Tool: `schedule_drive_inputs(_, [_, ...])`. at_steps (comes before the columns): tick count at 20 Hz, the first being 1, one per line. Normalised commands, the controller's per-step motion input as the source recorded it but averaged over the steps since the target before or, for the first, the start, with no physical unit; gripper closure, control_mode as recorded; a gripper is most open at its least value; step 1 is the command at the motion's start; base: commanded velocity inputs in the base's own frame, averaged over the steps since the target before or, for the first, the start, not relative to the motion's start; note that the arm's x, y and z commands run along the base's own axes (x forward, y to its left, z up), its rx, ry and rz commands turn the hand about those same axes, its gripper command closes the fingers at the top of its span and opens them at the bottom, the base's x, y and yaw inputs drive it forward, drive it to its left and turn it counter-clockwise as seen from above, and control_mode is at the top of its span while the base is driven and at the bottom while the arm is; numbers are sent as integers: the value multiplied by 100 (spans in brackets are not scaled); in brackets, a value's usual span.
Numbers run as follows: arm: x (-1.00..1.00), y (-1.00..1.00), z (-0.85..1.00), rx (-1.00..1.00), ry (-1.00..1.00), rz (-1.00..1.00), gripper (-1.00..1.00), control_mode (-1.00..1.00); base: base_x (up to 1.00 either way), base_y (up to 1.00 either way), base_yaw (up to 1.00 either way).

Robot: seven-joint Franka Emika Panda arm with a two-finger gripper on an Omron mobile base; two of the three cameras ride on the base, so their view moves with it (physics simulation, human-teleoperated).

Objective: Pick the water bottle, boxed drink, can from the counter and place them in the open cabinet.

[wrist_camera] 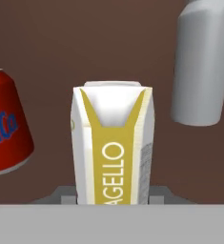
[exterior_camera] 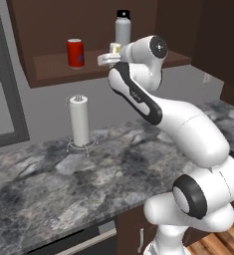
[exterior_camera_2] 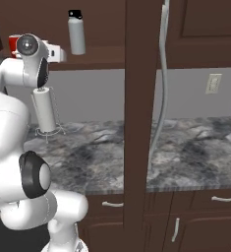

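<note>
Cream boxed drink (wrist_camera: 112, 145) clamped in gripper (wrist_camera: 112, 195) — lower squarely onto cabinet (exterior_camera: 54, 64) shelf between can (exterior_camera: 75, 53) and water bottle (exterior_camera: 122, 29), then release.

in the cabinet (exterior_camera: 49, 30), the boxed drink (wrist_camera: 112, 145) sits between can (exterior_camera: 75, 53) and water bottle (exterior_camera: 122, 29); paper towel roll (exterior_camera: 79, 121) on the counter (exterior_camera: 63, 189) below.

Boxed drink (wrist_camera: 112, 147) between can (wrist_camera: 4, 124), water bottle (wrist_camera: 201, 62)
</note>
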Motion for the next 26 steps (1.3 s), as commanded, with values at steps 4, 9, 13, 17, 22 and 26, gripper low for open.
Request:
schedule_drive_inputs(4, [9,5,-22,0,0,0,100,-100,0,0,0])
schedule_drive_inputs(9, [5,1,-13,-1,0,0,100,-100,0,0,0])
schedule_drive_inputs(13, [43,4,-3,-1,0,0,100,-100,0,0,0])
schedule_drive_inputs(17, [72,6,0,-1,0,0,100,-100,0,0,0])
schedule_drive_inputs(22, [47,6,-5,0,0,0,100,-100,0,0,0])
schedule_drive_inputs(26, [6,13,-12,-1,0,0,100,-100,0,0,0])
